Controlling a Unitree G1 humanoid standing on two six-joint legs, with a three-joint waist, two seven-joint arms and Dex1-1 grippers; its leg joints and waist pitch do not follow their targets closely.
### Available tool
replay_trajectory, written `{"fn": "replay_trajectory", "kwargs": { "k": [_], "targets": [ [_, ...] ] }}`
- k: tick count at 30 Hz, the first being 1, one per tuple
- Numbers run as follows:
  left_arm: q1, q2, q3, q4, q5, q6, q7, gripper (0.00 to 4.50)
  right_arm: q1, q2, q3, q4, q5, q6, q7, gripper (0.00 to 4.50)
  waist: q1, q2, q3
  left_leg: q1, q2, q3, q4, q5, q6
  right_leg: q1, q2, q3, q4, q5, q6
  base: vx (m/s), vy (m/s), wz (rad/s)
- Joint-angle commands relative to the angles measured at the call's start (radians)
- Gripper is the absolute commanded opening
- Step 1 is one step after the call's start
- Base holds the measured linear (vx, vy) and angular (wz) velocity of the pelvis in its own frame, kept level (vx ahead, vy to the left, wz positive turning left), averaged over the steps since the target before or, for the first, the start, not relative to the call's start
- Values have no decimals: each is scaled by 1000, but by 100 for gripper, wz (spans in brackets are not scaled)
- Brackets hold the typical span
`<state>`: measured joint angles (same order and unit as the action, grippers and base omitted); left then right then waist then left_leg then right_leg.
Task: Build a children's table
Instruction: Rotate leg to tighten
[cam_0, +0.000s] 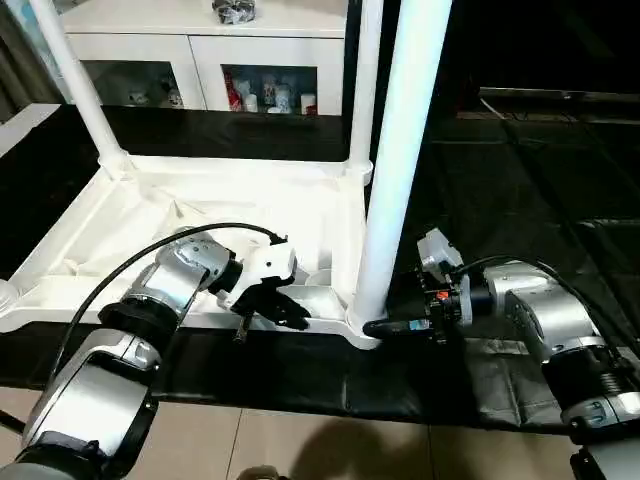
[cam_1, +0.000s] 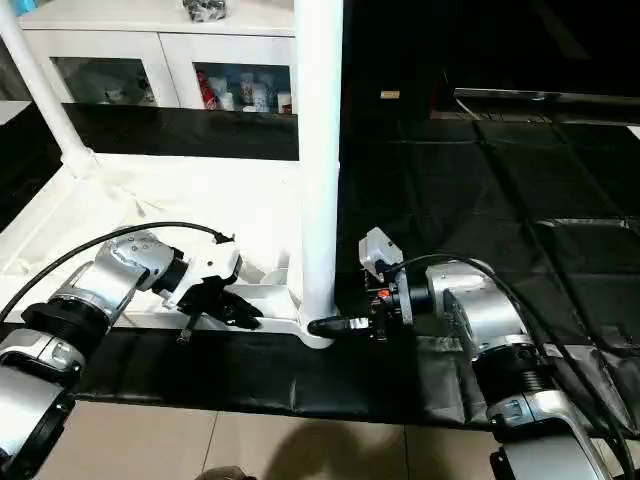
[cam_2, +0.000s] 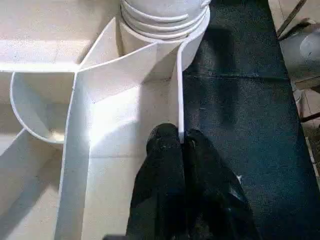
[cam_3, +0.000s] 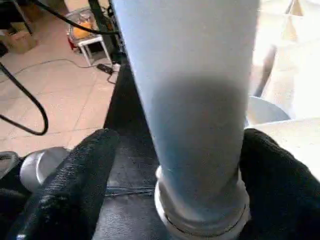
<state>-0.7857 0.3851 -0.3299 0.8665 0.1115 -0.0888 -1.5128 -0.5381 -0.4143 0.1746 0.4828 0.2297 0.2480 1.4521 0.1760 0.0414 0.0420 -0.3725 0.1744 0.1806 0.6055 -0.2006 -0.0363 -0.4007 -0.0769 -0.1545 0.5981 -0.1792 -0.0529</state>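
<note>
near leg (cam_0: 400, 160) stands upright between right gripper's (cam_0: 385, 327) spread fingers, apart; left gripper (cam_2: 180, 150) pinches tabletop rim (cam_2: 179, 90).

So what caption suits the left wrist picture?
Left gripper pinching the upturned tabletop's rim below a screwed-in leg.

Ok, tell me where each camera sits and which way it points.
Head stereo pair: looks forward and down over both silver forearms at the upturned table top and the near-corner leg.
Left wrist: looks along the left gripper, shut on the top's rim.
Right wrist: looks along the right gripper, whose fingers flank the leg's base.
All four views share that leg.
</note>
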Motion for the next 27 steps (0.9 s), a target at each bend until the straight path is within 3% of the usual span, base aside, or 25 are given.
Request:
{"fn": "replay_trajectory", "kwargs": {
  "k": [1, 7, 12, 17, 18, 23, 27],
  "targets": [
    [-4, 2, -20, -35, 2, -16, -39, 0, -6, 2, 13, 0, 12, -1, 29, 348, -2, -5, -76, 13, 84, -32, -61, -85, 88, 63, -112, 80, -63, -151, -138, 0, 0, 0],
    [-1, 3, -18, -35, -1, -15, -29, 0, -19, 9, 12, 22, 10, -2, 40, 304, 2, -5, -75, 13, 83, -31, -61, -89, 84, 62, -112, 80, -68, -184, -128, 0, 0, 0],
    [0, 4, -21, -29, 3, -18, -20, 0, -23, 8, 17, 29, 13, -1, 40, 255, 4, -6, -77, 13, 83, -31, -59, -76, 87, 62, -111, 81, -63, -158, -131, 0, 0, 0],
    [1, -9, -14, -17, 6, 5, 11, 0, -14, 13, 19, 15, 13, 7, 33, 214, 11, 1, -77, 16, 84, -31, -60, -90, 79, 61, -111, 80, -67, -169, -128, 0, 0, 0],
    [1, -10, -14, -17, 6, 7, 13, 0, -13, 13, 19, 14, 14, 8, 33, 211, 11, 5, -77, 16, 83, -32, -60, -92, 78, 60, -110, 80, -67, -168, -128, 0, 0, 0],
    [-12, -35, 1, -2, 0, 45, 60, 0, 23, 13, 22, -29, 21, 24, 21, 203, 13, -2, -76, 17, 84, -31, -61, -97, 73, 62, -111, 82, -70, -186, -122, 0, 0, 0],
    [-32, -65, 22, 16, -7, 90, 119, 0, 51, 51, 7, -45, 5, 30, -88, 201, 13, 4, -71, 19, 83, -32, -65, -128, 59, 61, -113, 81, -78, -244, -113, 0, 0, 0]
  ]
}}
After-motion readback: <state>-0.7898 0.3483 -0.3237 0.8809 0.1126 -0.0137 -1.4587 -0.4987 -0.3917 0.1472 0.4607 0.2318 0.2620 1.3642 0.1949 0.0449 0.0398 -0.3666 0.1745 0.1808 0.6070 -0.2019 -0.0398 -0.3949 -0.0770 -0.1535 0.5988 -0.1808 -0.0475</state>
